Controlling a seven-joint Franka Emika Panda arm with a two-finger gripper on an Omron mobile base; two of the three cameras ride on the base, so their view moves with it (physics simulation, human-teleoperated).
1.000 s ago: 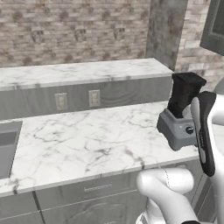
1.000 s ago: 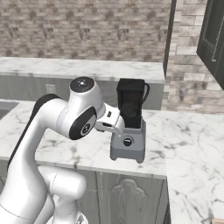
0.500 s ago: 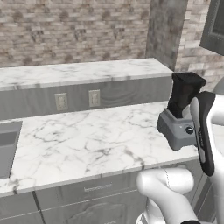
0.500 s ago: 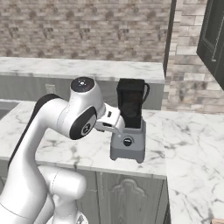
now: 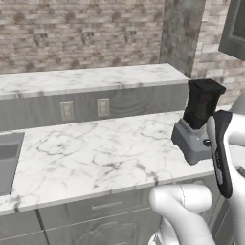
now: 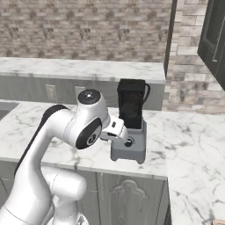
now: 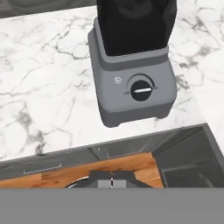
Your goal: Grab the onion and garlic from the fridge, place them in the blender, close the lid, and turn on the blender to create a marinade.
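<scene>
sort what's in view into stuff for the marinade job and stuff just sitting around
For the job:
- blender, grey base, black jar, on the counter
- lid, on top of the jar
- gripper, shut, facing the blender's dial

Just there:
- marble counter
- wall outlets
- sink

The counter looks like polished white marble with grey veins — smooth, faintly glossy. The blender has a matt grey plastic-looking base and a dark jar (black, slightly shiny). Behind, the wall is rough stone brick; the robot arm is glossy white.
</scene>
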